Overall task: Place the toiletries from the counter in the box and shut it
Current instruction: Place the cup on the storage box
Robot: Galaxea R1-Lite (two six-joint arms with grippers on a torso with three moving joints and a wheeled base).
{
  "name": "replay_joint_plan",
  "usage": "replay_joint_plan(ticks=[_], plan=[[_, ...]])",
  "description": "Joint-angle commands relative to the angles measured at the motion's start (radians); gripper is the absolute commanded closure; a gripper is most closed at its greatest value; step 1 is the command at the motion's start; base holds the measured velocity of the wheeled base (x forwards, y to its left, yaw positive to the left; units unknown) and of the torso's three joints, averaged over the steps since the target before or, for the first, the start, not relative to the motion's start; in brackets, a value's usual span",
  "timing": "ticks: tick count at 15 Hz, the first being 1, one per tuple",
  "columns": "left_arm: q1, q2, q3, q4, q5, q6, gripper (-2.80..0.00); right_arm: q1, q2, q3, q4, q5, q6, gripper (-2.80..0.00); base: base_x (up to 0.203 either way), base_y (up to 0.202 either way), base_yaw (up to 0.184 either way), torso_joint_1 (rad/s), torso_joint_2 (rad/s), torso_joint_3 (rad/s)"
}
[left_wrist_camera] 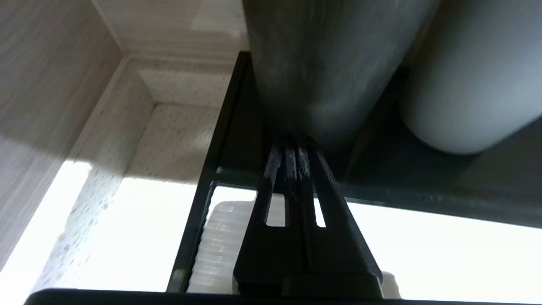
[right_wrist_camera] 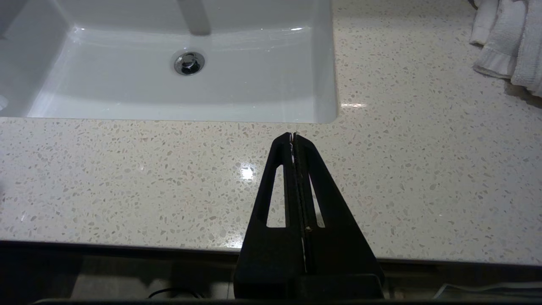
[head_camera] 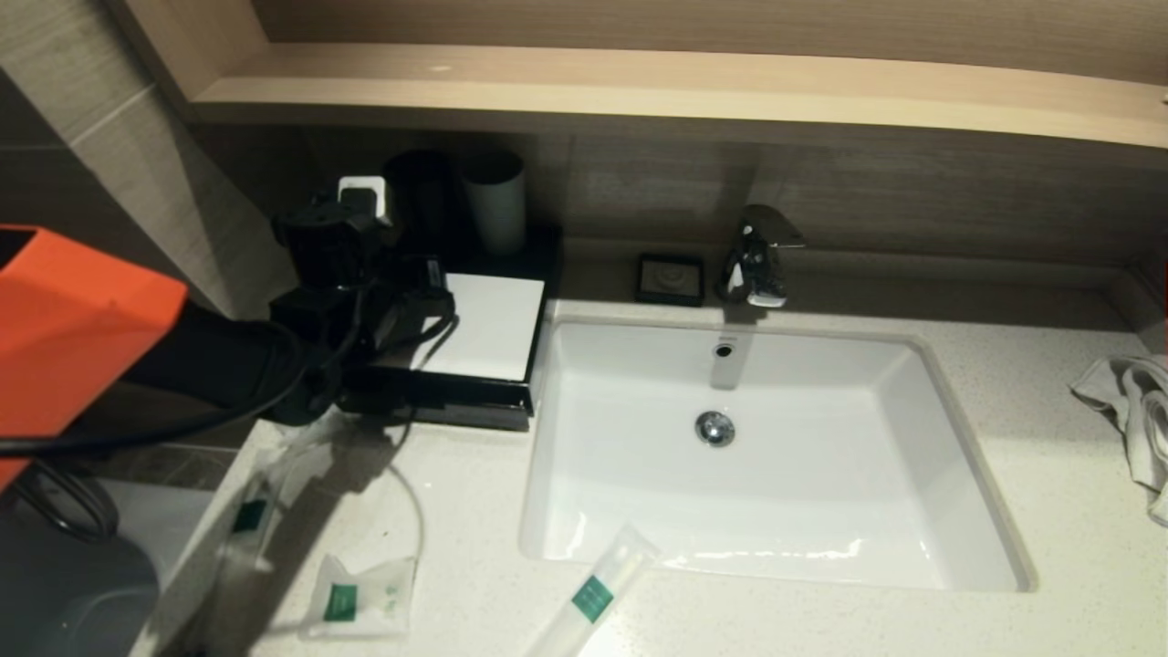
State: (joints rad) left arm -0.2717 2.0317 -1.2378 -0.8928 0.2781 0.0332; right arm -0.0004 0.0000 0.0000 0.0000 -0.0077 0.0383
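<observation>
Box (head_camera: 488, 328), low and black with a flat white top panel, stands on the counter (head_camera: 821, 630) just left of the white sink (head_camera: 949, 511), below the wooden shelf (head_camera: 639, 87); two cups (head_camera: 497, 210) stand at its back edge. Left gripper (left_wrist_camera: 294, 144) is over the box's left part, its fingers pressed together with nothing visibly between them; right gripper (right_wrist_camera: 293, 135), likewise closed and empty, hangs over the counter's near edge in front of the sink. Several toiletries lie on the counter in front of the box and sink, among them a long packet (head_camera: 251, 516), a squarish packet (head_camera: 360, 598) and a long packet (head_camera: 593, 598) at the sink's near rim; a towel (head_camera: 1136, 420) lies at far right.
</observation>
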Motion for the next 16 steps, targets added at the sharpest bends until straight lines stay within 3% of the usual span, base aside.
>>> replay_joint_plan(ticks=[1,7,16], plan=[[0.0,0.031,-0.033,-0.001,0.003,0.001,0.0,0.0,0.0,0.0,0.0,0.0,0.0,0.0,0.0,0.0,0.0,0.0,0.0,0.0],[0.0,0.068,-0.094,0.016,0.003,0.002,0.0,0.0,0.001,0.0,0.0,0.0,0.0,0.0,0.0,0.0,0.0,0.0,0.0,0.0],[0.0,0.054,-0.089,0.018,0.003,0.001,0.0,-0.001,0.0,0.0,0.0,0.0,0.0,0.0,0.0,0.0,0.0,0.0,0.0,0.0]])
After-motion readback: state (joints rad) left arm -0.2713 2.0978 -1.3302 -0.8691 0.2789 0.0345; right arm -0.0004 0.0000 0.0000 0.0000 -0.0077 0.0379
